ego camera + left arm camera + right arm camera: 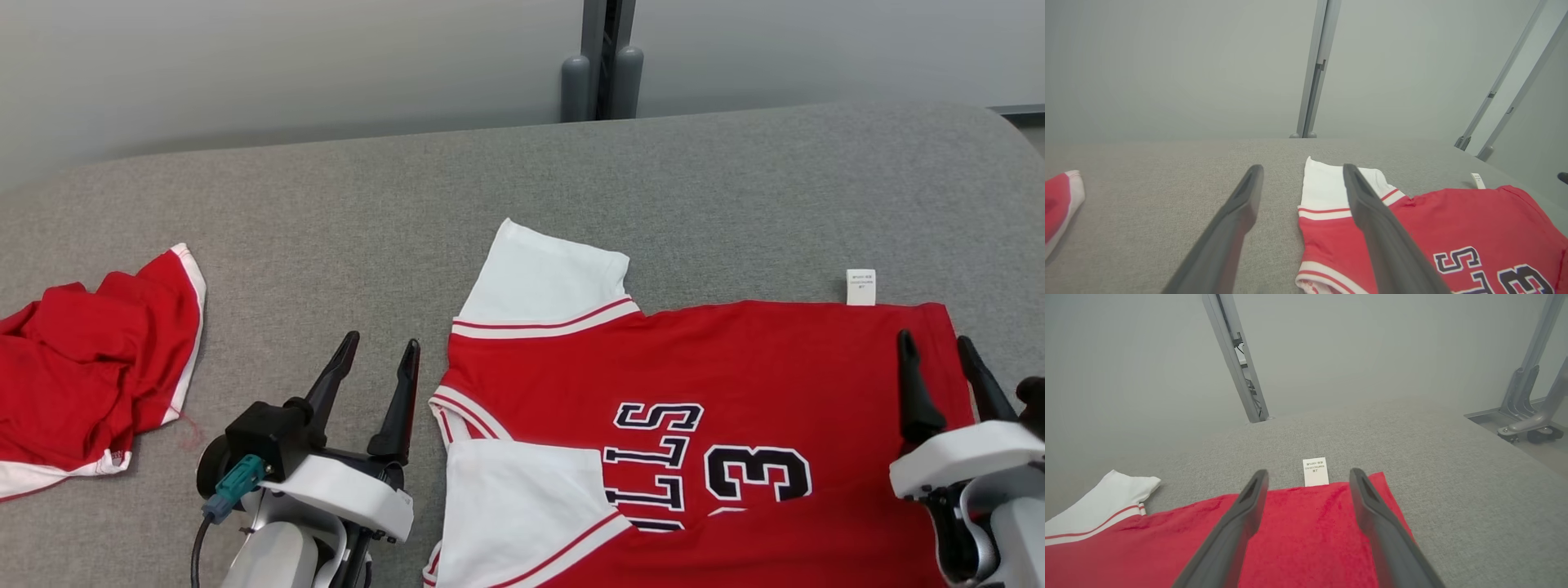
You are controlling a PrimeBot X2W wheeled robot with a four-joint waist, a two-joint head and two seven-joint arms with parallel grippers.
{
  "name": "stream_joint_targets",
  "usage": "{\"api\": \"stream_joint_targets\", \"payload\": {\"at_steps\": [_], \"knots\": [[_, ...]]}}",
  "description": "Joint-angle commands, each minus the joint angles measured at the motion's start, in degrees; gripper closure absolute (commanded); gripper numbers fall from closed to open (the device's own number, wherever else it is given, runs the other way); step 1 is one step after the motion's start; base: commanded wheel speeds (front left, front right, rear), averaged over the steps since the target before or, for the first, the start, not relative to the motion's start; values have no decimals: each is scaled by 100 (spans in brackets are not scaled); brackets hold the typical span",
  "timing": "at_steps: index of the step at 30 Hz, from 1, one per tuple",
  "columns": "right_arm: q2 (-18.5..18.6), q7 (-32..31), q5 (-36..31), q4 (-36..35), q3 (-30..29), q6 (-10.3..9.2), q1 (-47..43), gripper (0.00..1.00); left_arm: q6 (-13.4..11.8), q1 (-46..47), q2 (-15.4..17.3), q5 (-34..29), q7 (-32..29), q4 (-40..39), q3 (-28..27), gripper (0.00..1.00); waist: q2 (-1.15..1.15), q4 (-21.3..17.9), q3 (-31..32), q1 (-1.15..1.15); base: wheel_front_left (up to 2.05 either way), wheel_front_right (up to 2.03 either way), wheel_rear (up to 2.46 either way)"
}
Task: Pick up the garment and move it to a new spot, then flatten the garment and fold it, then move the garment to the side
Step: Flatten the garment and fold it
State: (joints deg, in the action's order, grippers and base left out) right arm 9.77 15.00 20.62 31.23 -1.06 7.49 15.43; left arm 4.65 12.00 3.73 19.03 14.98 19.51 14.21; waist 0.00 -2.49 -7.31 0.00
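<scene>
The garment (735, 384) is a red jersey with white sleeves and dark lettering, lying on the grey table with its near side and sleeve folded over the front and its collar toward the left. Its white care label (860, 287) sticks out at the far edge. My left gripper (384, 349) stands open just left of the collar, above bare table, with nothing between its fingers. In the left wrist view the left gripper (1302, 171) frames the far sleeve (1327, 185). My right gripper (935, 345) hovers open over the jersey's right hem corner. The right gripper (1308, 475) points toward the label (1315, 471) in its wrist view.
A second red garment with white trim (90, 376) lies crumpled at the table's left edge. The grey padded table (522, 180) runs back to a pale wall with a grey post (602, 57). Metal frame legs (1527, 408) stand on the floor off the table's right side.
</scene>
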Motion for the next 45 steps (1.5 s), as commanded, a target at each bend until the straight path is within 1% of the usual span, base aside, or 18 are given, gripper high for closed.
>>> {"api": "stream_joint_targets", "payload": {"at_steps": [1, 6, 7, 13, 20, 26, 33, 38, 39, 40, 41, 42, 45], "knots": [[77, 34, 79, 232, -70, 0, 259, 0, 77, 61, -7, -103, 19, 42, -73, 0, 0, 57, -81, 0, 0, 0, 0], [309, -94, 436, 1133, -196, 0, 950, 0, 188, 156, -52, -256, 19, 113, -138, 0, 0, 214, -249, 0, 0, 0, 0], [309, -94, 436, 1133, -196, 0, 950, 0, 188, 156, -52, -256, 19, 113, -138, 0, 0, 214, -249, 0, 0, 0, 0], [740, -493, 905, 2124, -128, 0, 1657, 0, 262, 285, -67, -354, 19, 142, -157, 0, 0, 452, -501, 0, 0, 0, 0], [1159, -723, 1149, 3022, 14, -1, 2143, 0, 290, 414, -73, -390, 19, 150, -135, 0, 0, 662, -736, 0, 0, 0, 0], [1264, -822, 1297, 3458, 173, 0, 2379, 0, 288, 449, -73, -348, 19, 146, -79, 0, 0, 711, -813, 0, 0, 0, 0], [1317, -822, 1398, 3750, 338, 0, 2581, 0, 285, 535, -67, -366, 20, 157, -33, 0, 0, 696, -881, 0, 0, 0, 0], [1308, -774, 1457, 3895, 478, 0, 2702, 0, 285, 599, 9, -359, 20, 136, 37, 0, 0, 691, -934, 0, 0, 0, 0], [1304, -794, 1477, 3905, 504, 0, 2719, 15, 286, 608, 17, -350, 20, 132, 43, 0, 0, 690, -941, 0, 0, 0, 0], [1300, -812, 1493, 3910, 531, -1, 2734, 55, 286, 612, 26, -343, 20, 129, 51, 0, 0, 687, -949, 0, 0, 0, 0], [1293, -821, 1500, 3902, 572, 0, 2742, 82, 286, 612, 35, -336, 20, 127, 57, 0, 0, 686, -954, 0, 0, 0, 0], [1283, -826, 1522, 3892, 609, 0, 2751, 100, 286, 614, 44, -331, 20, 127, 64, 0, 0, 683, -959, 0, 0, 0, 0], [1278, -771, 1576, 3839, 708, -1, 2751, 100, 286, 641, 54, -308, 20, 133, 78, 0, 0, 672, -964, 0, 0, 0, 0]]}}
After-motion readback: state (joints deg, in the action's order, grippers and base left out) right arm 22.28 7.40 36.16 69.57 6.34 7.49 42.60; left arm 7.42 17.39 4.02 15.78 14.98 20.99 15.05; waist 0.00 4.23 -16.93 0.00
